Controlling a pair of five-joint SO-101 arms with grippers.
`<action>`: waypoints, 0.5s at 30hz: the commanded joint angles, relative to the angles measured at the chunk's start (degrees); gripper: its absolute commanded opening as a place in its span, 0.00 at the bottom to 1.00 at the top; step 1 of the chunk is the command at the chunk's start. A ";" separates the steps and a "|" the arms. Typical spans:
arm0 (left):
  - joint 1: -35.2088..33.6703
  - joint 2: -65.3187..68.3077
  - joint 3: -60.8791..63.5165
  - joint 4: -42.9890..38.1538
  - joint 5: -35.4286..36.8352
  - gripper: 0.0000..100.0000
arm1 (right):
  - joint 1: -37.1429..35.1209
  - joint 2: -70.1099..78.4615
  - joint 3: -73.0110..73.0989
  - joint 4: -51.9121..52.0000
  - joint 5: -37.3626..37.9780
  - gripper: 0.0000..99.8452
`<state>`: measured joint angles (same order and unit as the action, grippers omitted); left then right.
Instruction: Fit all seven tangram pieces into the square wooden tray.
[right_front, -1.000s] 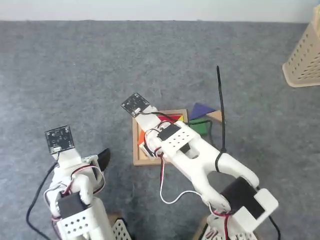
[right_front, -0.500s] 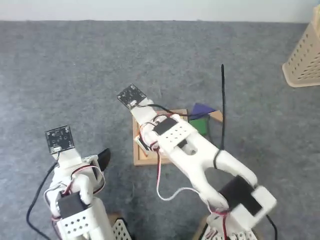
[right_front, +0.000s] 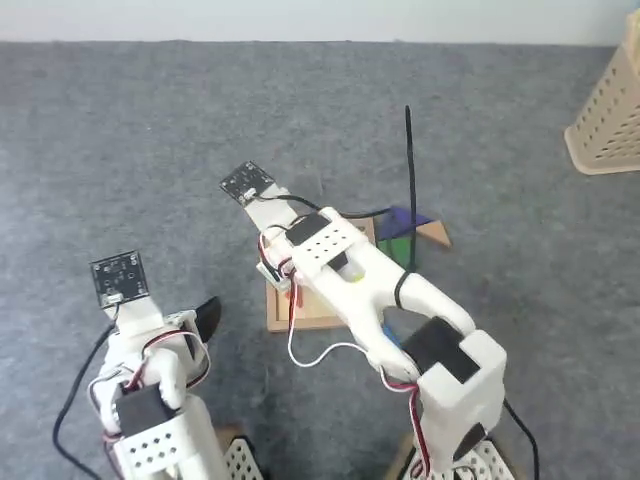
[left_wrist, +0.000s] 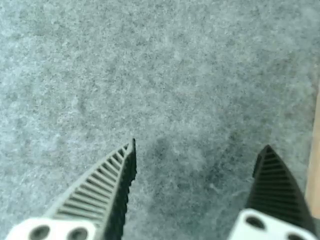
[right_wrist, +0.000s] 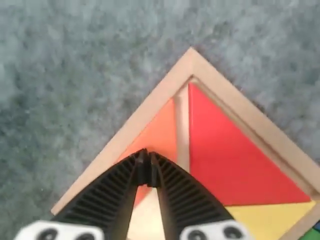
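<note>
Orange triangle (right_wrist: 152, 132) lies in the wooden tray (right_wrist: 150, 97), right under the right pincer (right_wrist: 148, 159) tips. Jaws are closed, nothing held. Over the last second that arm swings across the tray toward its far corner, probably nudging the orange piece flush. A gap shows between it and the red triangle (right_wrist: 225, 150) beside the tips.

Count:
- One tray.
- Three pieces inside: orange, red, yellow (right_wrist: 265, 217).
- Four more off to the pincer's side, seemingly outside the tray: green (right_front: 397, 252), purple (right_front: 408, 217), tan (right_front: 436, 236), blue.
- Seven pieces counted.

Left pincer (left_wrist: 200, 146) is open over grey carpet (right_front: 150, 130), well apart.
</note>
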<state>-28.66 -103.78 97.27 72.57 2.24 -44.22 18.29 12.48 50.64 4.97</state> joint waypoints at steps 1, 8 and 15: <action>0.09 -0.70 -0.75 -0.09 -0.09 0.35 | -0.75 1.71 -2.29 0.31 1.05 0.01; 0.09 -0.70 -0.75 -0.09 -0.09 0.35 | -0.66 1.54 -3.16 0.31 0.88 0.01; 0.09 -0.70 -0.75 -0.09 -0.09 0.35 | -0.48 4.18 -4.31 -1.01 0.97 0.01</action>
<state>-28.66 -103.78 97.27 72.57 2.24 -44.22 19.78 10.46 50.46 5.23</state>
